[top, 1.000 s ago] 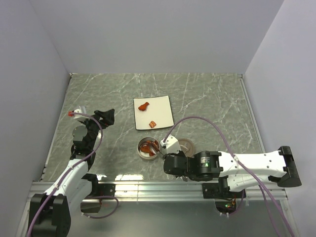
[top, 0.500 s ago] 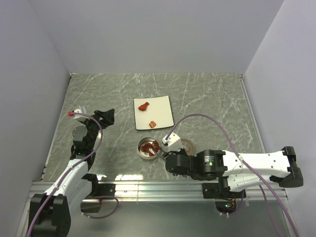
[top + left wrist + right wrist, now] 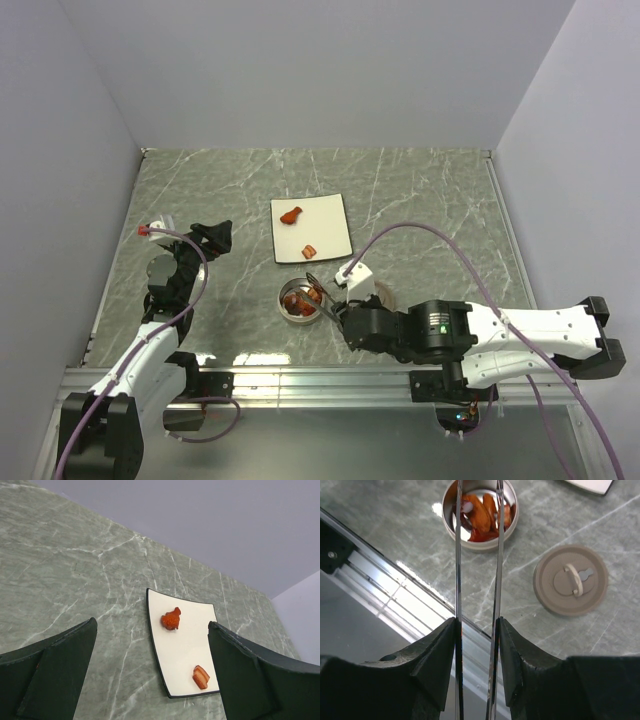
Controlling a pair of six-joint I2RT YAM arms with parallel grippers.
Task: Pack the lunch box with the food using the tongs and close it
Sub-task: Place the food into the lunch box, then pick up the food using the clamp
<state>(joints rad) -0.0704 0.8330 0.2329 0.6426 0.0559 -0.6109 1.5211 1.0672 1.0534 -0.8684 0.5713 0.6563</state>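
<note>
- Since a second ago: the right arm's wrist has drawn back toward 2 o'clock from the lunch box, and its purple cable arches higher.
- The tongs now show in the top view as two parted arms reaching from the right tool to the tin. Earlier the wrist sat close against the tin's 3 o'clock rim and they reached into the tin.
- The left arm, the plate and the lid have not moved.
- Right tool: grasping the tongs, one finger pressed against the outside of each arm. The two arms stand parted and nearly parallel, with nothing between them.
- Tongs: they pass above the open tin. The tips run off the top of the wrist view.
- Left tool: released, fingers spread wide, holding nothing, at 9 o'clock on the table, well apart from the rest.
- Lunch box: open, round silver tin near the table's 6 o'clock edge. Food inside is orange and red-brown pieces piled together, with bare metal showing at the near side.
- Lid: flat on the table, handle up, just beside the tin at its 3 o'clock, not touching.
- Plate: white square, at 12 o'clock from the tin. It holds two pieces, well apart: a lumpy red-orange one and a striped red-brown one.
</note>
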